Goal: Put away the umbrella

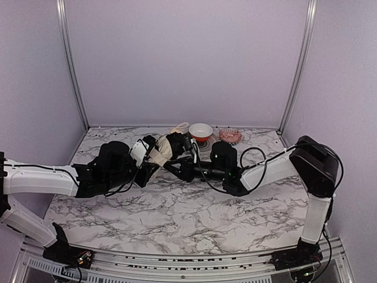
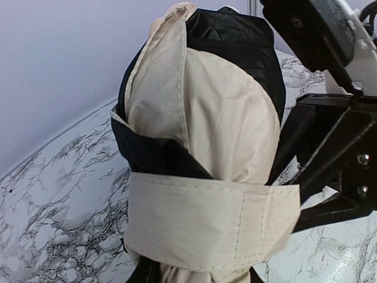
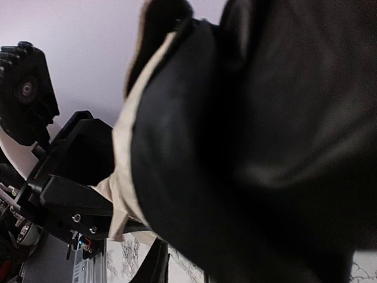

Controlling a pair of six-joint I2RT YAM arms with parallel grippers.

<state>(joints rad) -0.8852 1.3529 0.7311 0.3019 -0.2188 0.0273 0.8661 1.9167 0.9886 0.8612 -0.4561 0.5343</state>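
The umbrella (image 1: 166, 148) is rolled small, cream and black, and held above the marble table (image 1: 177, 218) between both arms. My left gripper (image 1: 151, 155) is shut on its lower end. In the left wrist view the umbrella (image 2: 200, 135) fills the frame, with a cream strap (image 2: 206, 221) wrapped round it. My right gripper (image 1: 178, 159) reaches in from the right, and its black fingers (image 2: 285, 141) close at the strap's free end. In the right wrist view the umbrella's black fabric (image 3: 253, 153) blocks most of the frame, and only one finger (image 3: 156, 265) shows below it.
A red-and-white bowl (image 1: 201, 130) stands at the back of the table, with a small pink dish (image 1: 230, 135) to its right. Purple walls and metal posts (image 1: 72, 65) enclose the table.
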